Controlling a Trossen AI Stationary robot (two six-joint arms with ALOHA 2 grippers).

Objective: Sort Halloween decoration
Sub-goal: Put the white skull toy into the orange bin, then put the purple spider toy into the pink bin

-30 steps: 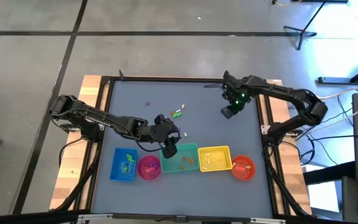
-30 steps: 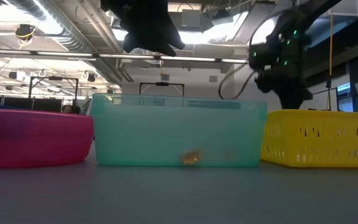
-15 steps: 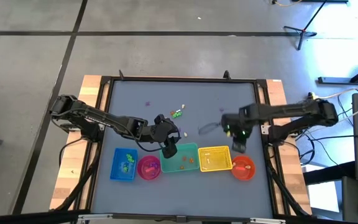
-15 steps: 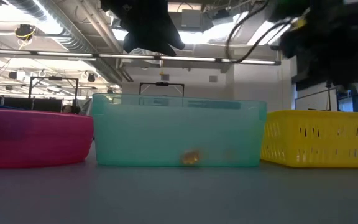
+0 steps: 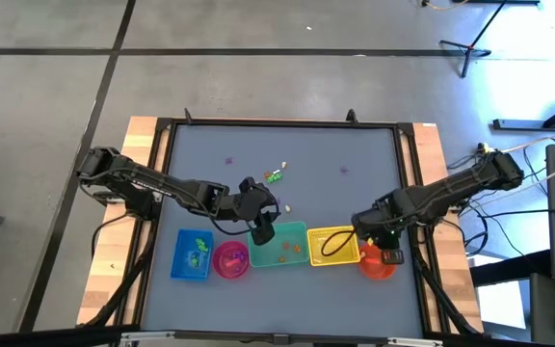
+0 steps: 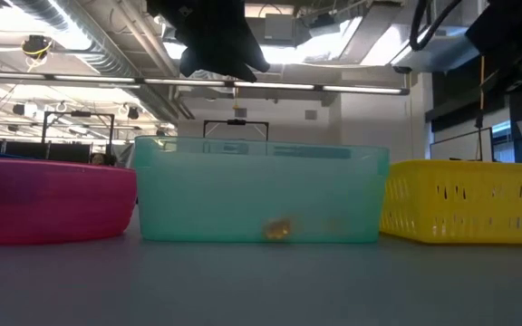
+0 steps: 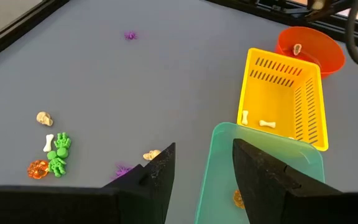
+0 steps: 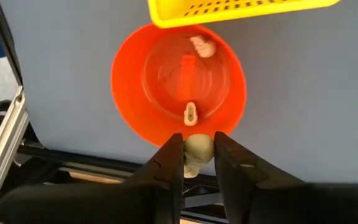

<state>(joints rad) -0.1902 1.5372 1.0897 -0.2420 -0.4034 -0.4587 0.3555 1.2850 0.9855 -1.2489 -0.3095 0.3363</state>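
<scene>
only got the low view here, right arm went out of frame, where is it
Observer: Right gripper hangs over the orange bowl, past the yellow basket.
Operator: holding anything
Observer: Yes, a pale trinket sits pinched between its fingers.
Operator: bowl empty
Observer: No, two pale pieces lie in it already.
Operator: and the left one
Observer: Left gripper is open with nothing in it, above the near edge of the teal bin.
</scene>
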